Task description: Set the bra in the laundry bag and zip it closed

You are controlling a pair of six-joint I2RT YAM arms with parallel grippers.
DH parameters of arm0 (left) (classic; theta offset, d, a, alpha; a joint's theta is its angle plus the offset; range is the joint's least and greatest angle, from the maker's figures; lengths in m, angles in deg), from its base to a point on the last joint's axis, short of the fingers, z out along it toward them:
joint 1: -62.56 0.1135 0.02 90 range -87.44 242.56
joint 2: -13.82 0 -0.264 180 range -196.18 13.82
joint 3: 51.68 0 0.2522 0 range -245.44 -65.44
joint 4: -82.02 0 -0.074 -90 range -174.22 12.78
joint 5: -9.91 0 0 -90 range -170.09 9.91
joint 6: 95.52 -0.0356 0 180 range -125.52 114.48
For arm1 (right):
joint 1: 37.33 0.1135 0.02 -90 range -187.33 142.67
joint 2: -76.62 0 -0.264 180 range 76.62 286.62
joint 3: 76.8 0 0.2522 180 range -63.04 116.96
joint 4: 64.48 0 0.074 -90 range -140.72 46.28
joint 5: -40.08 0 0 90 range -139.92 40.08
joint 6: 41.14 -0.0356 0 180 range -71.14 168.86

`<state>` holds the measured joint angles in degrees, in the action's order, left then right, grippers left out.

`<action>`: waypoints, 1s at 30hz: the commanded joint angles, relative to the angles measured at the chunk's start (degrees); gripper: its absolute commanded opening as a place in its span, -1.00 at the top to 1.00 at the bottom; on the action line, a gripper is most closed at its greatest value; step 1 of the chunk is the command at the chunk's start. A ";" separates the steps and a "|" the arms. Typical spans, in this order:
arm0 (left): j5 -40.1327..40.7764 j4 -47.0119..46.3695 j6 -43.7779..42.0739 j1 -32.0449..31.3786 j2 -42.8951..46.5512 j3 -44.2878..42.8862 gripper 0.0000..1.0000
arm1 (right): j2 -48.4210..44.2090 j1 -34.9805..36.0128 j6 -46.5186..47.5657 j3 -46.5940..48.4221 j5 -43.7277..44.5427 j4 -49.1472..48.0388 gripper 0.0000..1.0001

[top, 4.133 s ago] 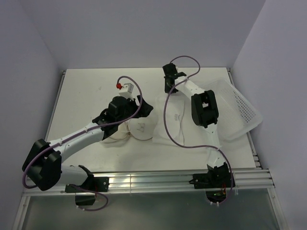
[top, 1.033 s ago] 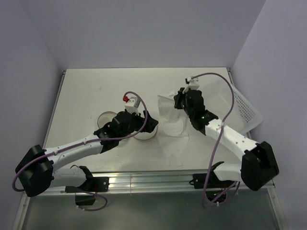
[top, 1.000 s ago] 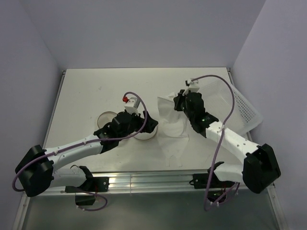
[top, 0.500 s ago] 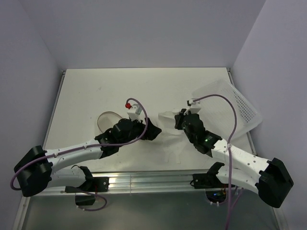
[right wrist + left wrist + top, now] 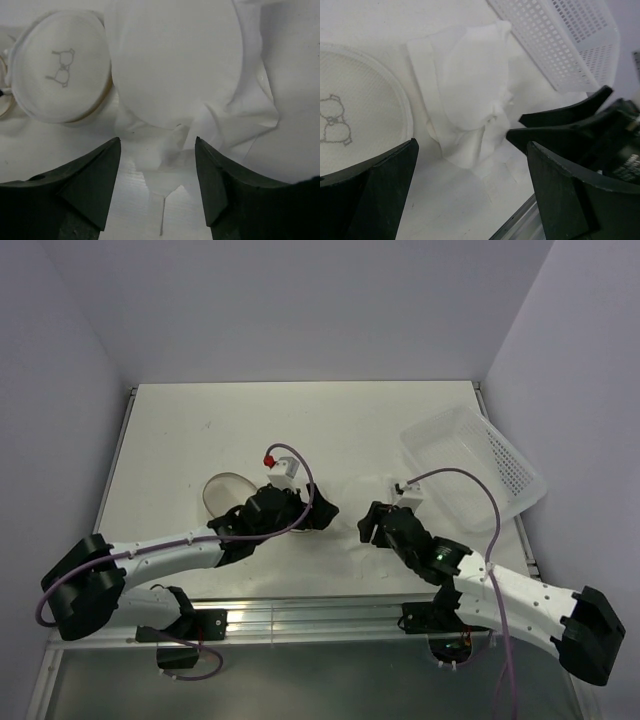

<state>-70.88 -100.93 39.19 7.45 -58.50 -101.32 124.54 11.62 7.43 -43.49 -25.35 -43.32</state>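
The bra (image 5: pixel 180 65) is a crumpled off-white heap on the table, right of the laundry bag (image 5: pixel 60 70), whose round lid shows the eyeglasses mark. Both also show in the left wrist view, the bra (image 5: pixel 470 100) and the bag (image 5: pixel 350 120). In the top view the bra (image 5: pixel 365 490) is faint, and the bag's open tan-rimmed half (image 5: pixel 226 492) lies left of the left arm. My left gripper (image 5: pixel 470 200) is open and empty, over the table near the bra's near edge. My right gripper (image 5: pixel 157 175) is open and empty, with the bra's near tip between its fingers.
A white perforated plastic tray (image 5: pixel 480 465) stands tilted at the right, just beyond the bra, and also shows in the left wrist view (image 5: pixel 570 40). The two grippers (image 5: pixel 322 512) (image 5: pixel 368 525) are close together. The table's near metal rail (image 5: pixel 330 615) is on their near side.
The right gripper has drawn back from the bra's far side toward the near edge, and the bra has bunched up nearer. The left gripper has shifted toward the near edge, off the bag.
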 commanded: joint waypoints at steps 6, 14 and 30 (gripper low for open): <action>2.83 -1.13 0.03 0.00 -5.81 -4.99 -0.90 | -11.97 0.27 0.29 7.68 -2.26 13.34 -0.34; 0.29 -2.28 -2.25 5.26 -13.54 -9.99 -0.87 | -0.47 -15.96 7.67 8.59 -9.71 3.17 -0.04; -10.09 2.03 -14.03 8.27 -26.73 -24.23 -0.90 | 20.97 -30.67 13.75 10.24 -28.88 -10.29 -0.95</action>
<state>-77.96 -99.62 29.51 15.67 -83.50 -121.45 143.03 -18.87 20.48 -34.55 -52.03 -49.16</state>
